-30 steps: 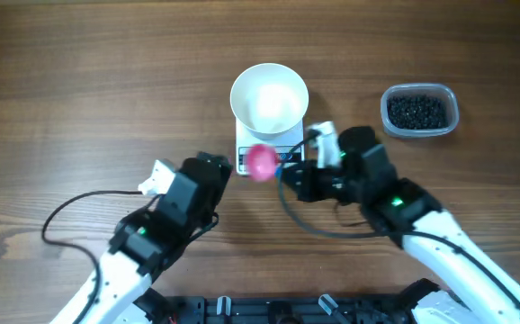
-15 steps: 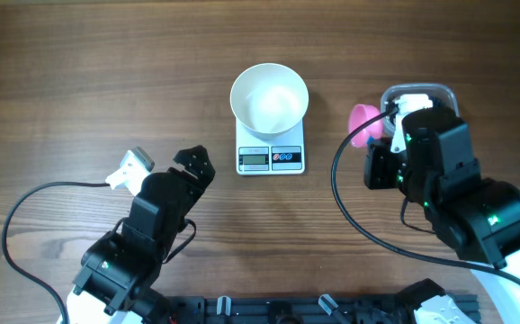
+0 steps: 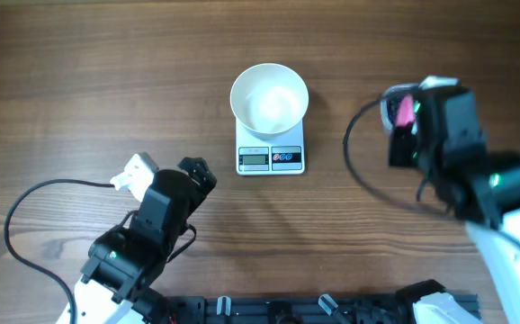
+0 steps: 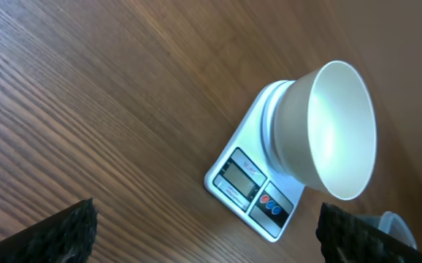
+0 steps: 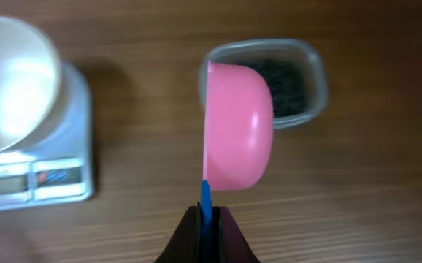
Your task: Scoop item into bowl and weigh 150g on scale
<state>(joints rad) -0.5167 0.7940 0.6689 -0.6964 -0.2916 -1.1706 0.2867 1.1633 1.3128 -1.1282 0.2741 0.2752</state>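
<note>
Right gripper: jaws clamped on the blue handle of a pink scoop. The scoop cup sits directly ahead of the fingertips, tipped on its side, and overlaps the left part of a clear tub. The item lies in that tub, ahead and slightly right. Left gripper: jaws spread wide, holding nothing. The bowl stands on the scale, ahead and right of it

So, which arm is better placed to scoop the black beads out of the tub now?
Right. The right gripper is shut on the pink scoop, which hangs over the clear tub of black beads. The left gripper is open, empty, and on the far side of the scale from the tub.
</note>
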